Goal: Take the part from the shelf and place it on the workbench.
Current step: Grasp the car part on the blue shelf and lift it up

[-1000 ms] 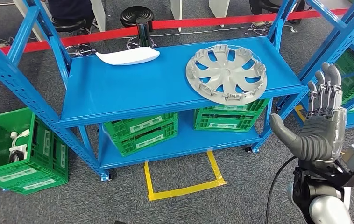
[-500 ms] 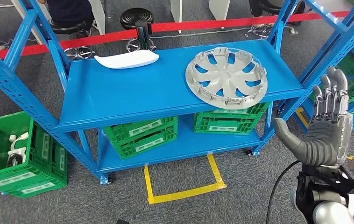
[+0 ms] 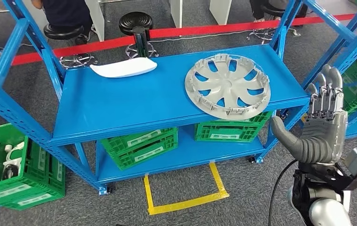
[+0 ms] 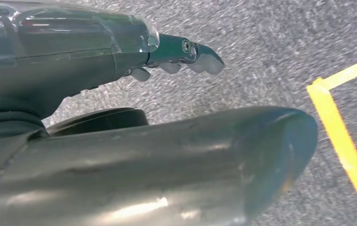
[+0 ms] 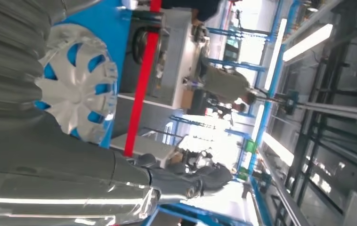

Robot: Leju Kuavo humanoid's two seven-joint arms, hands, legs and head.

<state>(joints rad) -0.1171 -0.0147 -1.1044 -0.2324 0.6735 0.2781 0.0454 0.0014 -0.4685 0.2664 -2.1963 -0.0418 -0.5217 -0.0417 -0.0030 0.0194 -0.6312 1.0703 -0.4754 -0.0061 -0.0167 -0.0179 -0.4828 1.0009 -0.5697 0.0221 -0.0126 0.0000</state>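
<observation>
A silver wheel cover lies flat on the right half of the blue shelf's top board, its near edge over the board's front lip. The same cover appears in the right wrist view. A white curved part lies at the board's back left. My right hand is raised to the right of the shelf, fingers straight up and thumb spread, holding nothing, a short way from the cover. My left hand hangs over grey carpet, holding nothing, thumb apart from the fingers.
Green crates sit on the lower shelf board, and another green crate stands on the floor at the left. A second blue rack is at the right. Yellow tape marks the carpet. Stools and red tape lie behind the shelf.
The whole picture has shifted slightly, so the camera has moved. My right hand stays raised and open beside the shelf's right end.
</observation>
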